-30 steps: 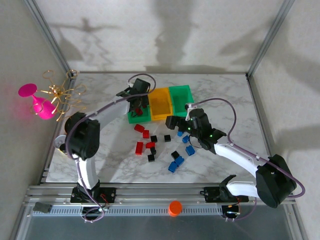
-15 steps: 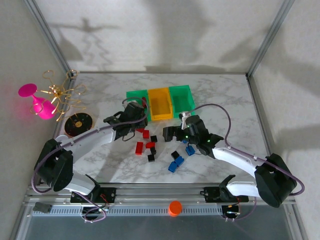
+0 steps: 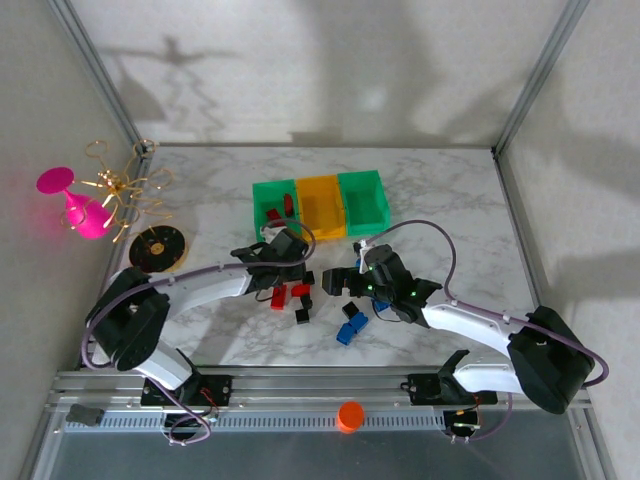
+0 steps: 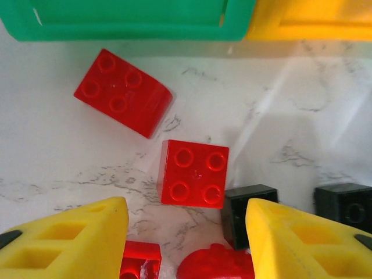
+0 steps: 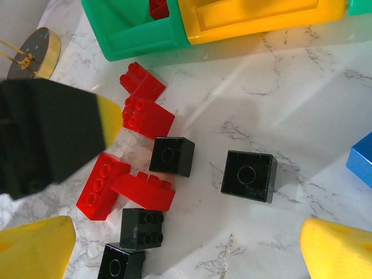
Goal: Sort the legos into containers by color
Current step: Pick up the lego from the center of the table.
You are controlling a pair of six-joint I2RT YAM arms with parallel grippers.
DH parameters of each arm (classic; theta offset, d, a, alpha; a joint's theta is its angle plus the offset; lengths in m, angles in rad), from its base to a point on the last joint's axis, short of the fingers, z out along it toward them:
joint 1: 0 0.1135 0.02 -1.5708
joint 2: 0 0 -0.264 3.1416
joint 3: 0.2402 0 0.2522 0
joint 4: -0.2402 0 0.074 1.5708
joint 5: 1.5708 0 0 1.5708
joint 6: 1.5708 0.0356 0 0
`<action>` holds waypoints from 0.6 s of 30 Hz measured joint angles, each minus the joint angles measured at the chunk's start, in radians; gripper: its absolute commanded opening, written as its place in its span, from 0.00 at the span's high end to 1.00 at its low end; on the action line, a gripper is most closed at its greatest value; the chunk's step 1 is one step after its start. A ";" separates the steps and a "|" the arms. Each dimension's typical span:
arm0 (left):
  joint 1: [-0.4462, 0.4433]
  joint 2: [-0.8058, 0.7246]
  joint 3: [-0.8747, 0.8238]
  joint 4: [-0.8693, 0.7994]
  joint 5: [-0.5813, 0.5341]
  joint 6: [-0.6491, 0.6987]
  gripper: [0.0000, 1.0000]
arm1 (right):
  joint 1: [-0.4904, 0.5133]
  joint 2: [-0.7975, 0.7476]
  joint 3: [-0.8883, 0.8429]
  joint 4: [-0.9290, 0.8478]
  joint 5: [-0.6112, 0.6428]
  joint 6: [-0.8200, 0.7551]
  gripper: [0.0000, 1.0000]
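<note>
Risk: left gripper, jaws spread, lines up on red brick near green bin; touching black brick may get pinched too. Right gripper, also spread, hovers close; arms could clash.

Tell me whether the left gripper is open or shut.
Open. The left gripper has its yellow fingers spread wide and holds nothing; a red brick lies untouched on the table just ahead of the gap.

White arms, black joints, lilac cables, green LEDs on R wrist, yellow claw fingers
</note>
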 measured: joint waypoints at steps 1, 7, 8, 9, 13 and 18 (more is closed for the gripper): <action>0.000 0.017 0.003 0.000 -0.001 0.000 0.45 | 0.000 -0.001 0.000 0.000 0.003 0.001 0.01; 0.000 0.098 0.035 0.016 -0.013 0.004 0.49 | 0.001 -0.022 0.000 0.000 0.025 0.000 0.01; 0.000 0.107 0.038 0.022 -0.015 0.008 0.49 | 0.001 -0.025 0.000 0.000 0.028 0.000 0.01; 0.000 0.114 0.040 0.024 -0.017 0.009 0.49 | 0.001 -0.027 0.000 0.000 0.031 0.000 0.01; 0.000 0.143 0.064 0.023 -0.030 0.017 0.51 | 0.001 -0.027 0.000 0.000 0.035 0.000 0.01; 0.000 0.175 0.088 0.023 -0.047 0.030 0.57 | 0.001 -0.027 0.000 0.000 0.035 0.000 0.01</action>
